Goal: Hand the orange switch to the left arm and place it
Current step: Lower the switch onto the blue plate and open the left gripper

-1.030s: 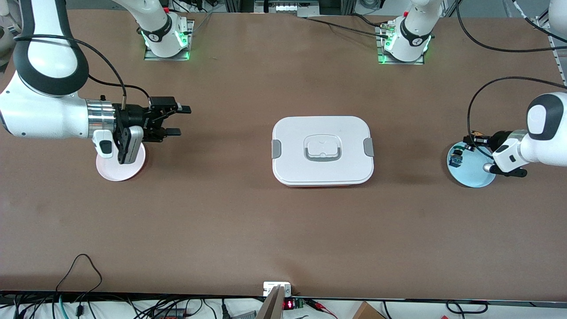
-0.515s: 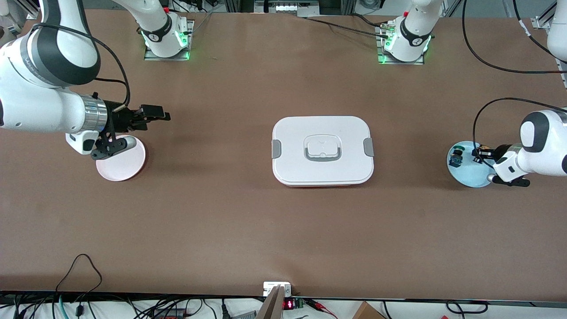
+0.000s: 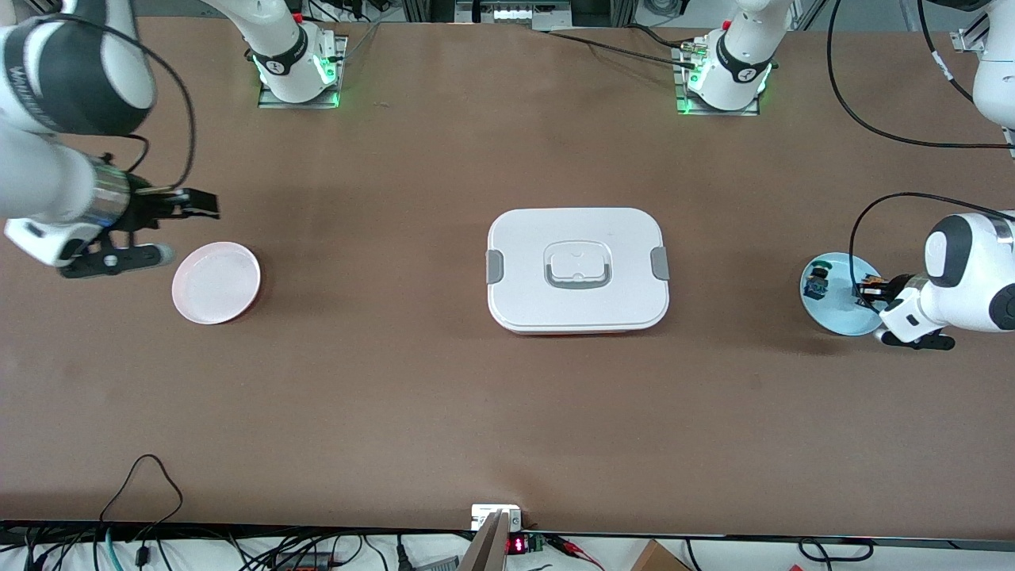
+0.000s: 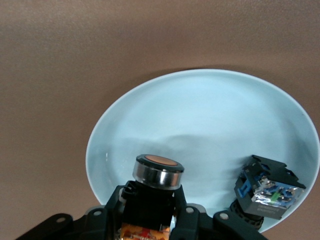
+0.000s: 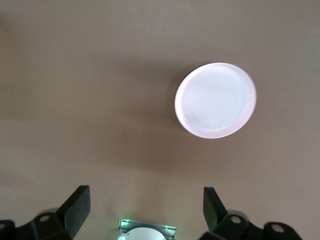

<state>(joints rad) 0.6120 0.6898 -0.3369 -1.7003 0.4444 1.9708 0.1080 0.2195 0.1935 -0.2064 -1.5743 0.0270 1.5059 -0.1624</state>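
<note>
The orange switch [image 4: 157, 172], black with a silver ring and an orange cap, sits between the jaws of my left gripper [image 4: 150, 205], which is shut on it. The gripper holds it over the light blue plate [image 4: 200, 120] at the left arm's end of the table; gripper [image 3: 868, 291], switch [image 3: 871, 282] and plate [image 3: 834, 316] also show in the front view. My right gripper [image 3: 198, 208] is open and empty, up over the table beside the pink plate [image 3: 216, 282]. In the right wrist view the gripper [image 5: 145, 200] is wide open, with the pink plate [image 5: 215, 107] apart from it. The white box [image 3: 577, 270] stands at mid-table between the plates.
A small blue and green part [image 4: 267, 192] lies on the light blue plate beside the held switch; it also shows in the front view [image 3: 815, 284]. The arm bases [image 3: 297, 67] stand at the table's edge farthest from the front camera. Cables lie along the nearest edge.
My right arm has swung off the pink plate toward its own end of the table. My left gripper has shifted a little over the blue plate, keeping hold of the orange switch.
</note>
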